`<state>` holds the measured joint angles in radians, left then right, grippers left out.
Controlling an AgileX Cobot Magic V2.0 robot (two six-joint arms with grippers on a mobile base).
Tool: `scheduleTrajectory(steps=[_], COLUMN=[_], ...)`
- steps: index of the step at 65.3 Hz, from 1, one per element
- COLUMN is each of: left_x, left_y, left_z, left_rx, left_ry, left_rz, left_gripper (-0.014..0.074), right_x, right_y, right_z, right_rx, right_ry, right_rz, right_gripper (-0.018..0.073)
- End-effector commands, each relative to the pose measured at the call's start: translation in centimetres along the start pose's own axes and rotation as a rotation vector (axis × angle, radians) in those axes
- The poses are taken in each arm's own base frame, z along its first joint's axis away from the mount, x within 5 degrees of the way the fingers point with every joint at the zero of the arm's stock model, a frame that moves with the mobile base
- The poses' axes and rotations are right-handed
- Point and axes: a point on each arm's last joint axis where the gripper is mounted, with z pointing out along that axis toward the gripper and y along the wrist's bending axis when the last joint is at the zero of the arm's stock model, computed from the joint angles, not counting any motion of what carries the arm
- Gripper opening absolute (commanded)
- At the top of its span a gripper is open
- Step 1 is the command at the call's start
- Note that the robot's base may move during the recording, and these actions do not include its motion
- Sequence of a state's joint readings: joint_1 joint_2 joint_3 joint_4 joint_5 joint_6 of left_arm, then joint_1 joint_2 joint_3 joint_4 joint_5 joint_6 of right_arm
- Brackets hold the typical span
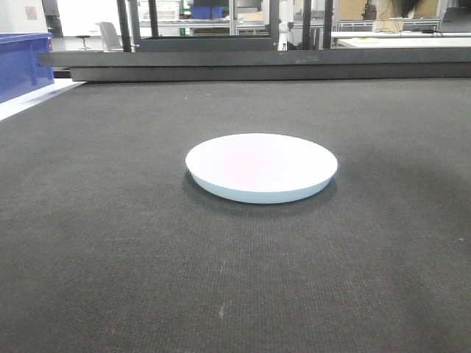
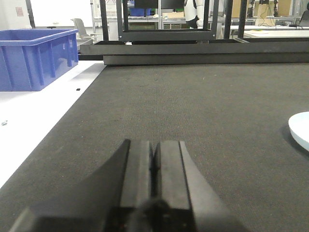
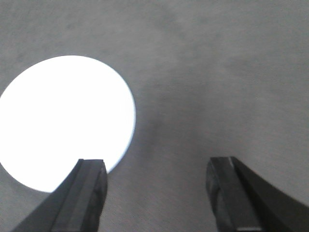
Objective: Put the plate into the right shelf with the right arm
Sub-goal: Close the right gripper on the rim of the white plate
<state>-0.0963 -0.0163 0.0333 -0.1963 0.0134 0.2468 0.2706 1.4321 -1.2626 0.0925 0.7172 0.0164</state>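
The white plate (image 1: 261, 166) lies flat on the dark mat in the middle of the front view. In the right wrist view the plate (image 3: 65, 118) fills the upper left, seen from above. My right gripper (image 3: 157, 166) hangs open over the mat just right of the plate's edge, its left finger (image 3: 89, 186) overlapping the rim in the picture. The plate's edge (image 2: 300, 129) shows at the far right of the left wrist view. My left gripper (image 2: 155, 147) is shut with nothing in it, well above the mat. The right shelf is out of view.
A blue plastic bin (image 2: 36, 55) stands on the white surface left of the mat, also at the left edge of the front view (image 1: 22, 62). Dark metal rails (image 1: 257, 65) run along the mat's far edge. Desks and frames stand beyond.
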Motion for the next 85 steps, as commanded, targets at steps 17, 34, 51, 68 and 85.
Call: scheduleTrajectory(steps=[17,34,51,68,85], left_x=[-0.6,-0.6,-0.6,-0.6,-0.6], left_y=[0.2,0.2,0.2,0.2,0.2], left_z=[-0.1,-0.1,-0.1,-0.1,-0.1], left_rx=[-0.016,-0.016,-0.016,-0.016,-0.016], left_ry=[-0.091,-0.091,-0.091,-0.091,-0.091], left_rz=[-0.005,-0.005,-0.005,-0.005,-0.005], left_gripper=[-0.0047,-0.0047,-0.0047,-0.0047,-0.0047], right_x=[-2.9,-1.5,-0.8,-0.6,-0.3], right_y=[4.0,3.6,3.5,2.8,2.7], right_z=[9.9,13.5,15.1,15.8,16.0], right_rx=[-0.048,0.018,0.024,0.05,0.057], right_ry=[0.141,0.208,0.23,0.246,0.265], right_rz=[-0.015,-0.091,-0.094,-0.111,-0.118], right_gripper=[0.0537,0.04,0.0348,0.03,0.0054])
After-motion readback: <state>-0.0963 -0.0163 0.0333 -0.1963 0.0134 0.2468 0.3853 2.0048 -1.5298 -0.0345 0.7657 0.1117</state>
